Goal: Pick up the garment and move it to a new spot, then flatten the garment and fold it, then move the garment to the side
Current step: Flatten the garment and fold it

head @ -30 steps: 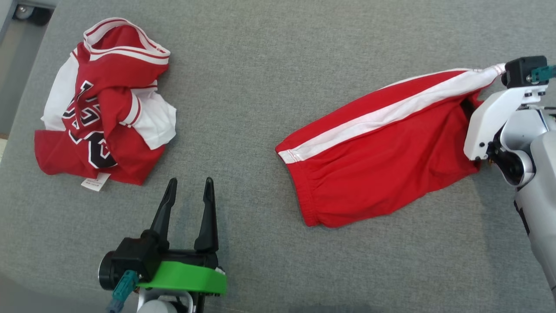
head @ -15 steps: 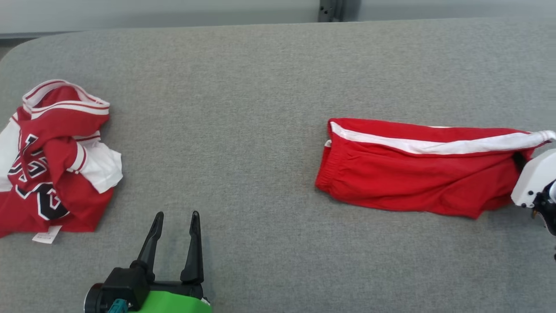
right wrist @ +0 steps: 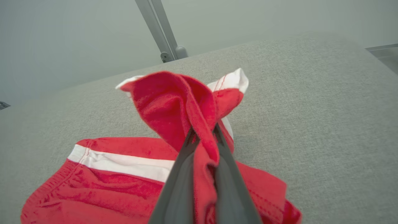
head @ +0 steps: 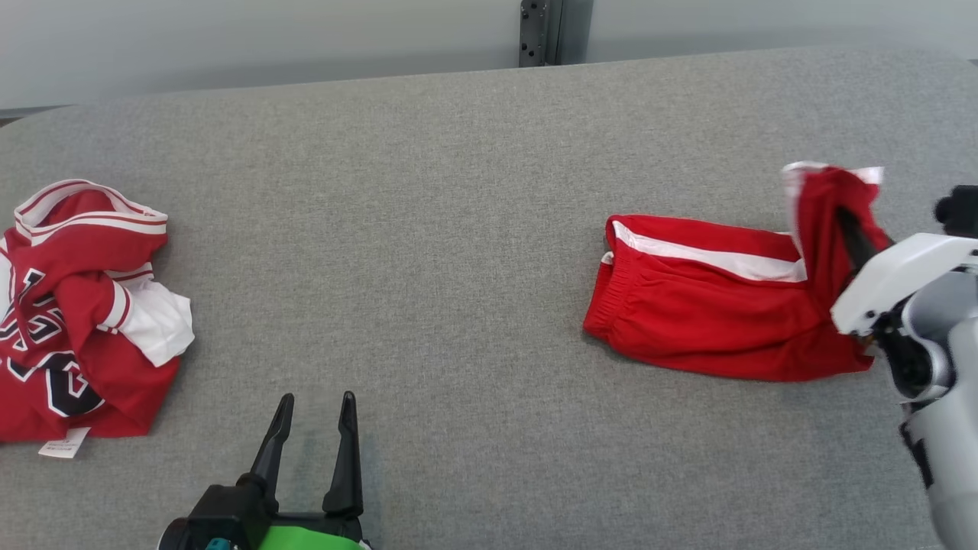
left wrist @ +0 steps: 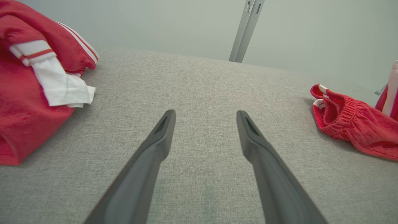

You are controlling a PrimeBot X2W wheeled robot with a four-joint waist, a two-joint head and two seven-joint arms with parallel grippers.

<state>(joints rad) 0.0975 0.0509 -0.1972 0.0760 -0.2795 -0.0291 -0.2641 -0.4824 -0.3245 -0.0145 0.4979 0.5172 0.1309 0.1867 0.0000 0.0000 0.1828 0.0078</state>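
Note:
Red shorts with a white side stripe [head: 710, 317] lie on the grey table at the right, waistband pointing left. My right gripper [head: 844, 218] is shut on the shorts' leg end and holds it raised and bunched above the table; in the right wrist view the red cloth [right wrist: 174, 105] wraps over the closed fingertips. My left gripper [head: 317, 405] stands open near the table's front edge, with nothing between its fingers [left wrist: 161, 130]. The waistband [left wrist: 345, 109] shows at the right of the left wrist view.
A crumpled red and white jersey [head: 69, 313] with black numbers lies at the table's left edge, close to my left gripper [left wrist: 203, 115]. A grey metal post [head: 541, 30] stands behind the table's far edge. Bare grey fabric [head: 428, 252] spreads between the two garments.
The head camera has shifted. My right gripper has lifted the leg end of the shorts up and back toward the waistband, so the shorts look shorter. The left gripper stays open.

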